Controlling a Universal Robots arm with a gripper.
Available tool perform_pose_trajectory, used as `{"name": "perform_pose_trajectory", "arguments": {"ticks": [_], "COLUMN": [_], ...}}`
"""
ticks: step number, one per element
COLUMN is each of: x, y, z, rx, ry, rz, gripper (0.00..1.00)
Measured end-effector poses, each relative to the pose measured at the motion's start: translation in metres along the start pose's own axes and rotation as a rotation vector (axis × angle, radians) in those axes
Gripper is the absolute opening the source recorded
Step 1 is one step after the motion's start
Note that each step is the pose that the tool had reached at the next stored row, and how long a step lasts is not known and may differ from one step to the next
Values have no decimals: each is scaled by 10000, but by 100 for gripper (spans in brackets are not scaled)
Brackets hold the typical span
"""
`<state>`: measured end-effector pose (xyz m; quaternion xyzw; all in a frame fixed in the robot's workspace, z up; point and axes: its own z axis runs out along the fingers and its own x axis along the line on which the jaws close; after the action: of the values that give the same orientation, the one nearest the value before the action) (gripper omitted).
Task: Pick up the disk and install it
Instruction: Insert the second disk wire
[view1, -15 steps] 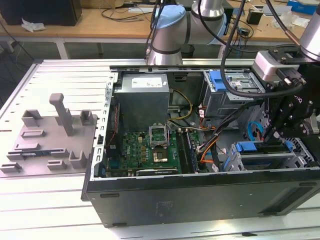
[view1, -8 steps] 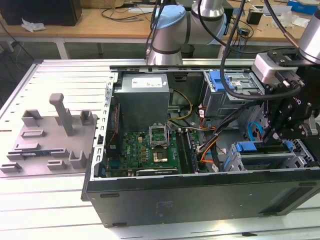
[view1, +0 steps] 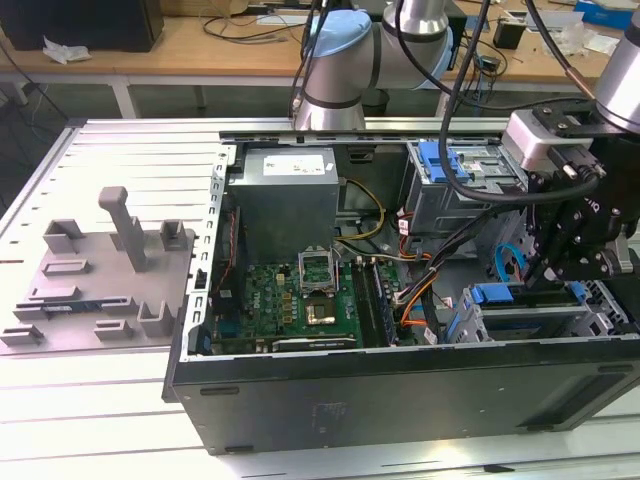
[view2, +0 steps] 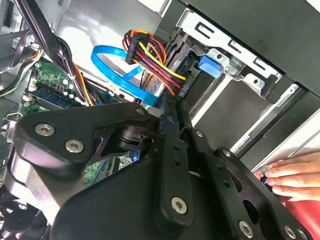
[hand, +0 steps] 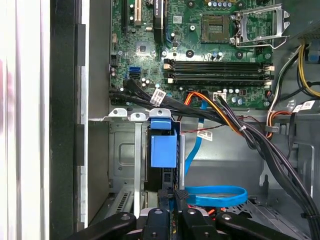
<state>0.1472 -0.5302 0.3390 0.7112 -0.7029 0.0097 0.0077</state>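
The disk (hand: 163, 150) sits edge-up in the drive cage (hand: 125, 150) at the front lower corner of the open computer case (view1: 400, 390), with the blue plastic of its carrier showing as a tab and a flat panel in the first wrist view. In the exterior view the same blue carrier (view1: 492, 295) shows at the cage on the exterior view's right, just below the gripper (view1: 570, 265).

The gripper (hand: 175, 197) hangs directly over the disk's near end, and in the first wrist view its black fingers (hand: 181, 194) stand pressed close together, with only a thin edge between them; whether they grip that edge cannot be told. In the second wrist view the gripper (view2: 170, 112) shows as black linkage with its tips beside the blue flat cable (view2: 117, 70) and a bundle of red, yellow and black wires (view2: 150, 57).

The blue flat cable (hand: 217, 195) loops across the case floor beside the cage. Beyond it lies the green motherboard (hand: 200, 55) with its memory slots (hand: 217, 70) and the metal processor socket (hand: 260, 25). In the exterior view a grey power supply (view1: 288, 195) sits at the back of the case, and a second cage with a blue bracket (view1: 440, 160) stands to its right. A grey fixture block (view1: 100, 275) rests on the table (view1: 90, 410) on the exterior view's left. A person's hand (view2: 295, 172) rests at the case edge in the second wrist view.
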Motion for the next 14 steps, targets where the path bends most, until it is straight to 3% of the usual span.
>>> {"name": "perform_pose_trajectory", "arguments": {"ticks": [1, 9, 14], "x": [1, 5, 5], "y": [0, 13, 131], "z": [-19, -180, -258], "rx": [1, 0, 25], "ry": [-3, 36, 104], "rz": [0, 1, 1], "gripper": [24, 24, 24]}}
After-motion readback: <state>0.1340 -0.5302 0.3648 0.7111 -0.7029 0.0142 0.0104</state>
